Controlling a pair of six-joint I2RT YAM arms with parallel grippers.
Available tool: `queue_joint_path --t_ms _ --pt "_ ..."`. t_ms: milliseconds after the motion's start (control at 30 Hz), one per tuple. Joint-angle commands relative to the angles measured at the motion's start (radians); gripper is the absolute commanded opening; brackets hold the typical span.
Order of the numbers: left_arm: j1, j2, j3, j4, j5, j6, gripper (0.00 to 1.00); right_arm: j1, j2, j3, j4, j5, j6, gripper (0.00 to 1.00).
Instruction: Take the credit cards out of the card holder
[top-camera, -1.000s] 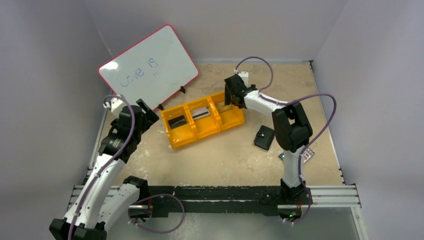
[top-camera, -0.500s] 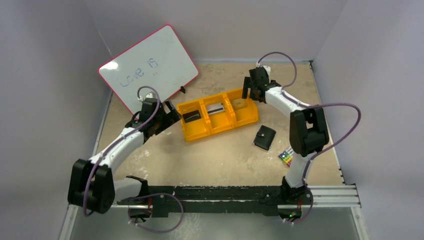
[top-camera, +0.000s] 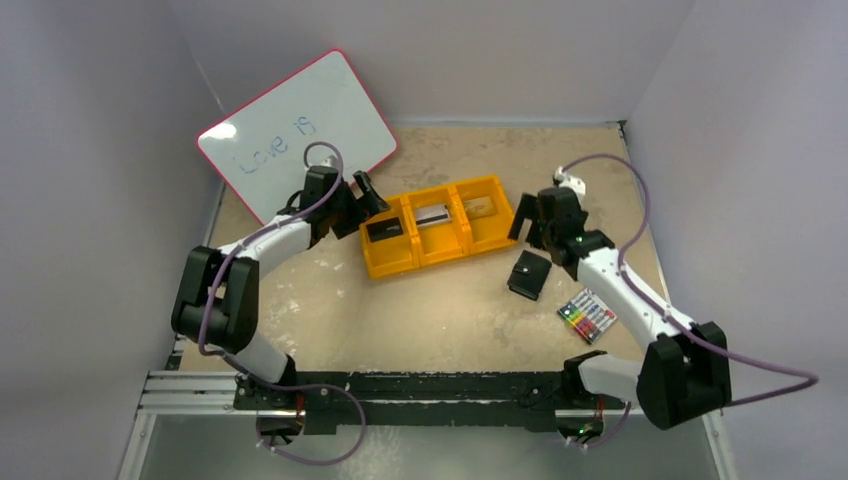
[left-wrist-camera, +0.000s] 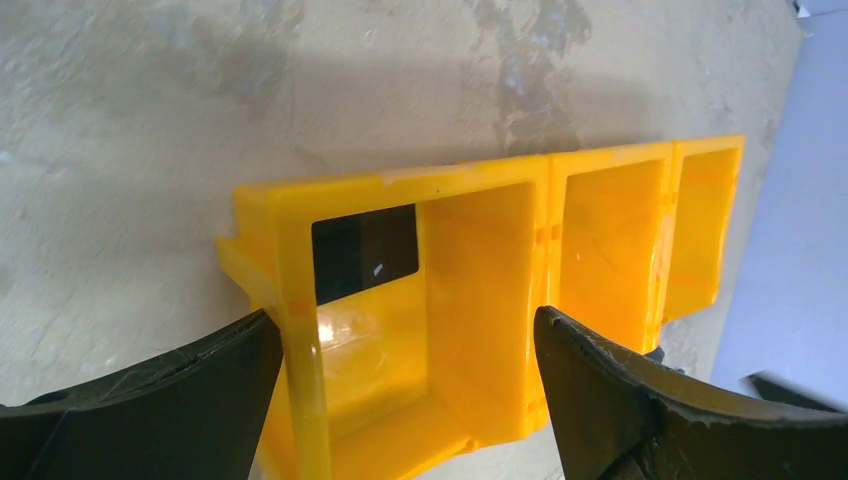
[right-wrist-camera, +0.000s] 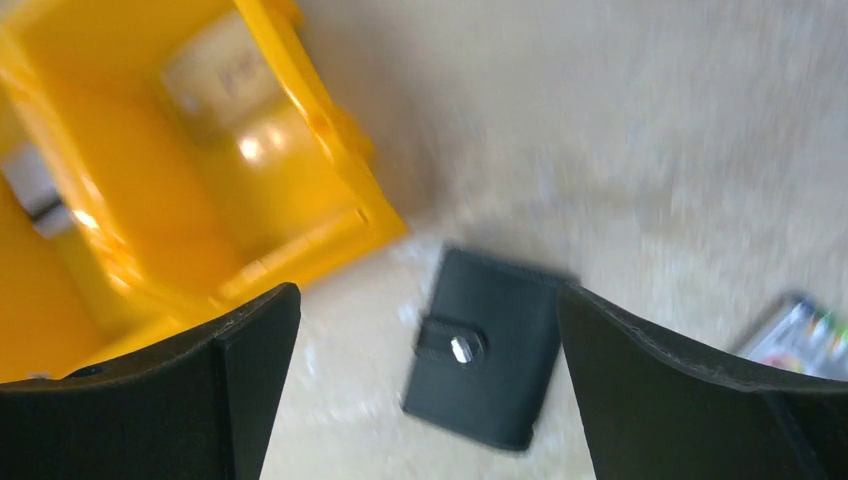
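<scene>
Top external view gives me the card holder (top-camera: 528, 275) lying folded shut on the bench (top-camera: 420, 320). It is near the right end of the yellow tray (top-camera: 445, 257) but apart from it. The pack of markers (top-camera: 588, 316) lies nearer the arm bases, to its right. On the right wrist view, blurred, I see its snap tab (right-wrist-camera: 455, 348) lying across the front.

Three cards sit in the tray, one per compartment: a black card (left-wrist-camera: 365, 250) at the left end, a silvery card (top-camera: 432, 217) in the middle and a pale card (right-wrist-camera: 215, 70) at the right end.

My left gripper (left-wrist-camera: 407, 328) hangs at the tray's left end, jaws spread wide and holding nothing. My right gripper (right-wrist-camera: 428, 300) hovers by the tray's right end above the card holder, jaws spread and empty too.

A whiteboard (top-camera: 300, 135) stands propped at the back left.
</scene>
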Motion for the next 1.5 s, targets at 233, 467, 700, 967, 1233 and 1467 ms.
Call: queue_joint_path --t_ms 233,467,700,967,1233,1467 --pt "0.002 0.187 0.266 0.012 0.036 0.062 0.93 -0.003 -0.273 -0.322 -0.043 -0.100 0.325 1.00" --pt "0.003 0.026 0.164 -0.082 -0.167 0.107 0.96 -0.003 -0.234 -0.296 -0.090 0.110 0.460 1.00" --pt "0.002 -0.218 0.044 -0.134 -0.277 0.105 0.97 -0.051 -0.074 -0.304 0.015 0.154 0.448 1.00" --pt "0.003 -0.446 -0.078 -0.179 -0.217 0.087 0.98 -0.130 0.087 -0.289 0.136 -0.093 0.309 0.89" --pt "0.001 -0.615 -0.198 -0.153 -0.071 0.097 0.94 -0.070 -0.004 -0.424 0.251 -0.260 0.278 0.61" --pt "-0.019 -0.693 -0.258 -0.128 -0.015 0.060 0.91 0.105 -0.026 -0.457 0.237 -0.265 0.331 0.37"
